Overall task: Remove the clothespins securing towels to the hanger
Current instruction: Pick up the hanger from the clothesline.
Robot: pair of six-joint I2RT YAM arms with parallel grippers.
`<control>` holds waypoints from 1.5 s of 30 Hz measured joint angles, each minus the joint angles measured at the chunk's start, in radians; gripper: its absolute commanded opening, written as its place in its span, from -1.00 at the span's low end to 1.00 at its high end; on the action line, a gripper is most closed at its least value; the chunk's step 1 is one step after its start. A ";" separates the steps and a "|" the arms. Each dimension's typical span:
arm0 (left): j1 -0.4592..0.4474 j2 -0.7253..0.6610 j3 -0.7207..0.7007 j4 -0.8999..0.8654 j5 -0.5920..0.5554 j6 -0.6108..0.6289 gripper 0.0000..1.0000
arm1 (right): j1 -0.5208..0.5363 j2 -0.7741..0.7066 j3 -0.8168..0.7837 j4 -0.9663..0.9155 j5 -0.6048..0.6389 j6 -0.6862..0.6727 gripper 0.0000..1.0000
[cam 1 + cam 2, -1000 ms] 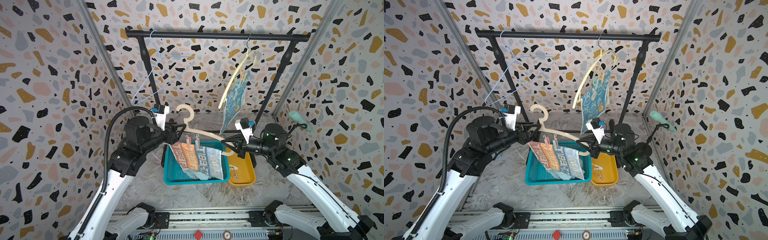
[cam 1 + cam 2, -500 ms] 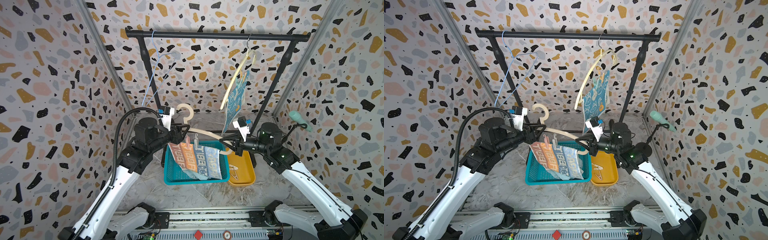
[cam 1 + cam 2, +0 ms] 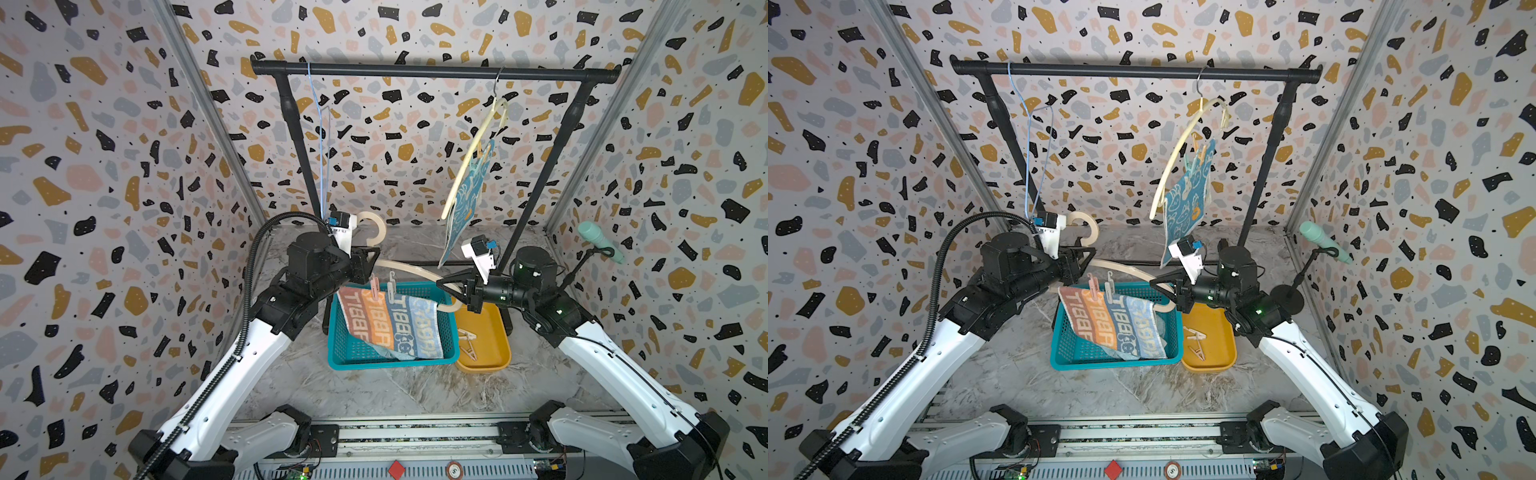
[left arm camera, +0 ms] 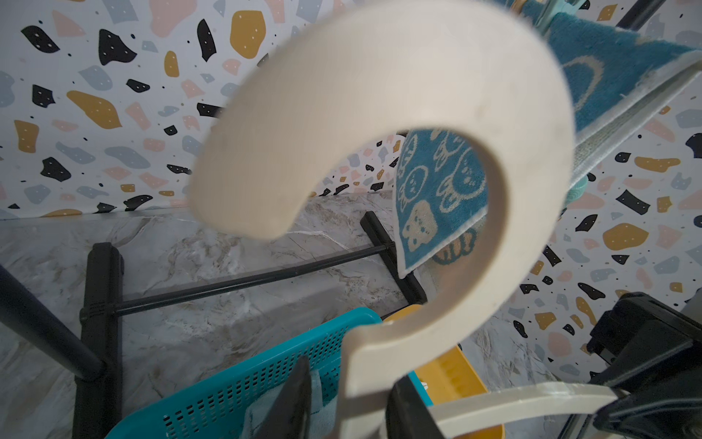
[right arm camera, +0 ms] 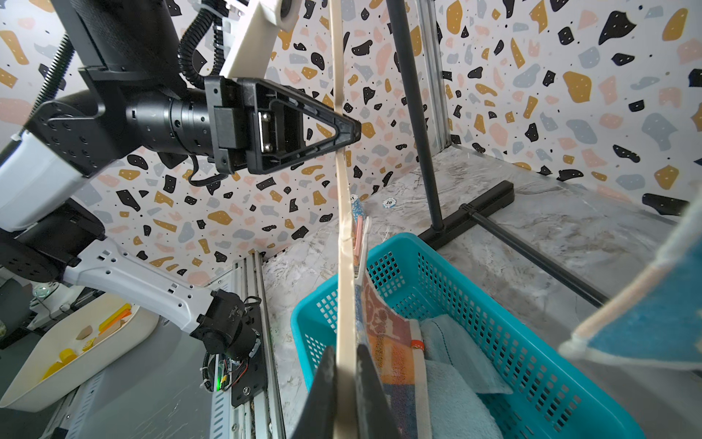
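While the right tool (image 3: 446,291) clamps the cream hanger (image 3: 409,267) — left tool (image 3: 372,264) astride it, grip unclear — basket (image 3: 390,363) and tray (image 3: 484,332) sit beneath.

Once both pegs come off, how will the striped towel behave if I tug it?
Probably floppy: the towel already sags and folds into the basket. Likely light, since two small pegs hold it on the hanger. Unpinned, it may just slide off.

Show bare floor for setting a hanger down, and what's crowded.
Free: marble floor between teal basket and front rail; also left of the basket, under the left arm. Crowded: over the basket, where left gripper and right gripper meet at the cream hanger; yellow tray holds clothespins.
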 measured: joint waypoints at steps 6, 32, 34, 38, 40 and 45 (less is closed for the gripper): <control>-0.006 0.012 0.000 0.018 -0.018 0.000 -0.47 | 0.000 0.005 0.000 0.008 -0.002 0.012 -1.00; -0.029 0.042 -0.011 0.037 -0.097 0.023 -1.00 | -0.002 0.020 -0.017 0.095 0.004 0.068 0.09; -0.029 0.040 -0.022 0.039 -0.105 0.023 -1.00 | -0.002 0.018 -0.017 0.097 0.016 0.069 0.17; -0.029 0.039 -0.037 0.043 -0.113 0.022 -1.00 | -0.002 -0.006 -0.017 0.092 0.058 0.060 0.25; -0.029 0.039 -0.037 0.048 -0.113 0.022 -1.00 | -0.002 -0.033 -0.017 0.082 0.083 0.052 0.28; -0.029 0.025 -0.038 0.058 -0.113 0.022 -1.00 | -0.002 -0.103 -0.017 0.080 0.107 0.041 0.30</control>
